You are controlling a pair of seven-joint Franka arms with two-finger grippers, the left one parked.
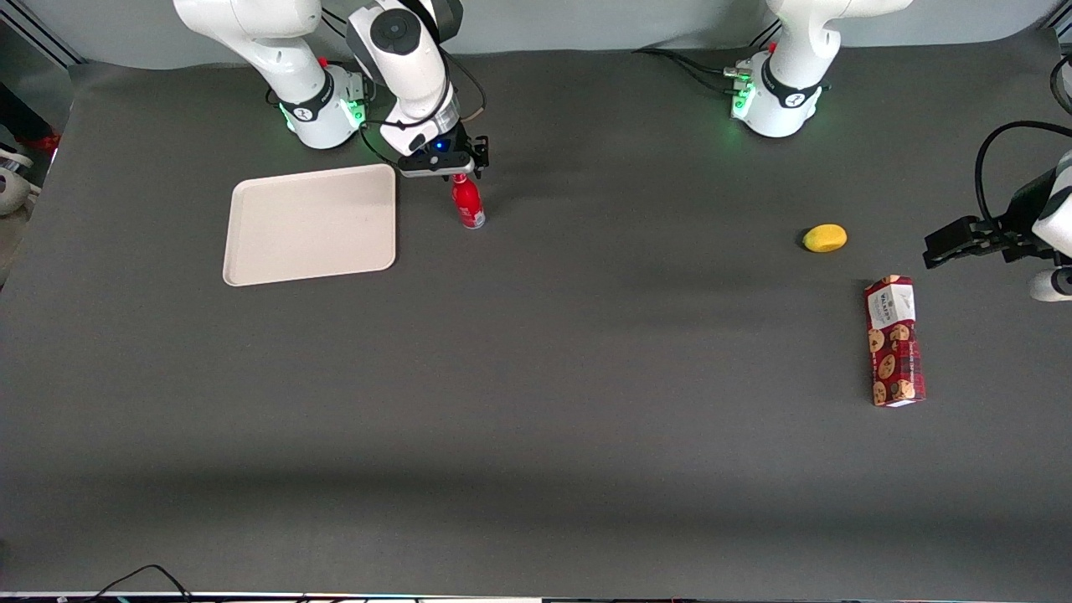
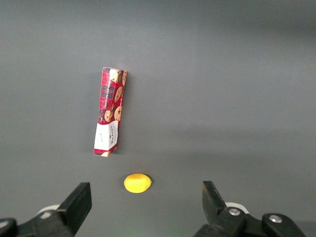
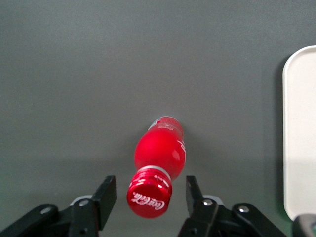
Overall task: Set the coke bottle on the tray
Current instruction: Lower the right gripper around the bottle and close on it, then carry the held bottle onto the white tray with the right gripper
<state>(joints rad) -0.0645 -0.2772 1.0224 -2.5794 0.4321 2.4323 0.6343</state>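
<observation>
Nearest the front camera, toward the parked arm's end of the table, the cookie box (image 1: pixel 894 341) lies flat on the dark table (image 1: pixel 536 419), with the yellow lemon-like fruit (image 1: pixel 825 238) a little farther from the camera than it. Both lie well apart from the work and play no part in it.

Farther from the camera, toward the working arm's end, the tray (image 1: pixel 310 223) lies flat and bare, its raised rim ready to take the load. Just beside it, apart from its edge, the coke bottle (image 1: pixel 468 202) stands upright on the table on its silvery base.

Directly above the bottle hangs the gripper (image 3: pixel 150 197), pointing straight down. Its fingers (image 3: pixel 105 195) stand open, one on each side of the red cap (image 3: pixel 149 198), with a gap between each finger and the cap, so it holds nothing. This straddling pose looks chosen so that closing would pinch the neck squarely and keep the slim bottle from tipping. The bottle is not yet on the tray.
</observation>
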